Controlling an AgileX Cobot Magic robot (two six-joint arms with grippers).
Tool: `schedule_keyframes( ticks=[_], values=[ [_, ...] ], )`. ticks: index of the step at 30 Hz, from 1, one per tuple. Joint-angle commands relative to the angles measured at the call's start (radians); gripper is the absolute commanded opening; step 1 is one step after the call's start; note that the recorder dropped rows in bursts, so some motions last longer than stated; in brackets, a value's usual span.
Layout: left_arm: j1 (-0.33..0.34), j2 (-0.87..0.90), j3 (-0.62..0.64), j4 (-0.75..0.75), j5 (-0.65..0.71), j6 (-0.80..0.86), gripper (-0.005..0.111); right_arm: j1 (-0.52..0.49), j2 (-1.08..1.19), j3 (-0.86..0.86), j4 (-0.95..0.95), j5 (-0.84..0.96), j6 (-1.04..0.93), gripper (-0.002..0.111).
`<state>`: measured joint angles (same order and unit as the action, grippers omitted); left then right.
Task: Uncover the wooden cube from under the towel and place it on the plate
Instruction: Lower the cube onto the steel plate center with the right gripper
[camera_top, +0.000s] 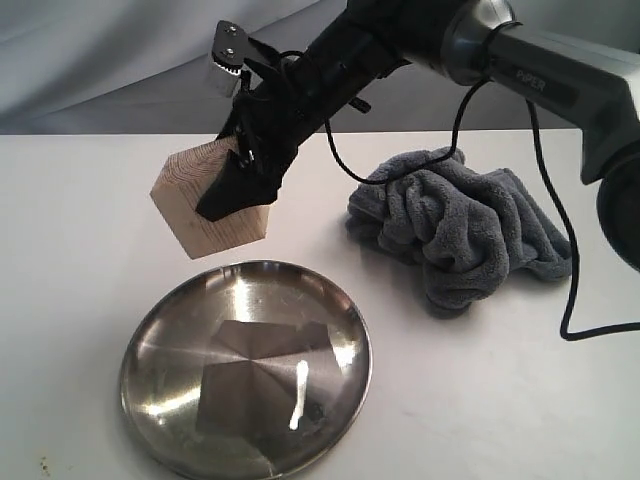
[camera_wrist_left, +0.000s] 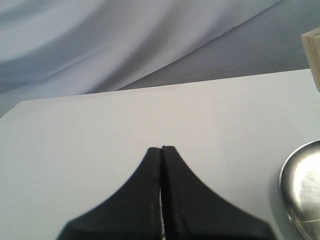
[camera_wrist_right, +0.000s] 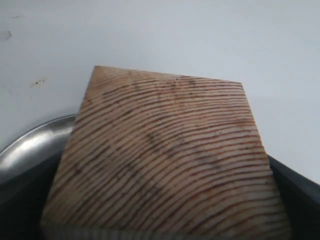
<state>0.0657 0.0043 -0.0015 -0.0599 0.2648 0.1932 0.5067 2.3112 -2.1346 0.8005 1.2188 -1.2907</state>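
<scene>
Aloft, the right tool (camera_top: 238, 192) pinches the wooden cube (camera_top: 180, 200) near the plate (camera_top: 165, 330), left tool (camera_wrist_left: 161, 150) pressed together.

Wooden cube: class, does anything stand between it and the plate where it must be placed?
Nothing visible does. The right gripper holds the wooden cube in the air just past the plate's rim. The plate shows only reflections, and the towel lies crumpled off to the side, apart from both.

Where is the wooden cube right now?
In the exterior view the wooden cube is left of centre, held tilted in the right gripper just above the plate's far rim, with the towel to its right.
</scene>
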Motion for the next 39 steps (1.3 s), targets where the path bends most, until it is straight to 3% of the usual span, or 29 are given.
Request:
schedule_keyframes(
  ticks=[1, 9, 16, 31, 39],
  values=[
    [-0.001, -0.004, 0.002, -0.005, 0.001, -0.002, 0.000, -0.007, -0.023, -0.001, -0.084, 0.002, -0.002, 0.000],
    [-0.001, -0.004, 0.002, -0.005, 0.001, 0.000, 0.000, -0.005, -0.023, 0.124, -0.104, 0.002, -0.022, 0.000],
    [-0.001, -0.004, 0.002, -0.005, 0.001, 0.000, 0.000, 0.014, -0.023, 0.269, -0.067, 0.002, -0.153, 0.000],
    [-0.001, -0.004, 0.002, -0.005, 0.001, -0.002, 0.000, 0.033, -0.023, 0.430, 0.007, -0.129, -0.281, 0.000],
    [-0.001, -0.004, 0.002, -0.005, 0.001, 0.000, 0.000, 0.033, -0.013, 0.453, 0.041, -0.100, -0.300, 0.000]
  ],
)
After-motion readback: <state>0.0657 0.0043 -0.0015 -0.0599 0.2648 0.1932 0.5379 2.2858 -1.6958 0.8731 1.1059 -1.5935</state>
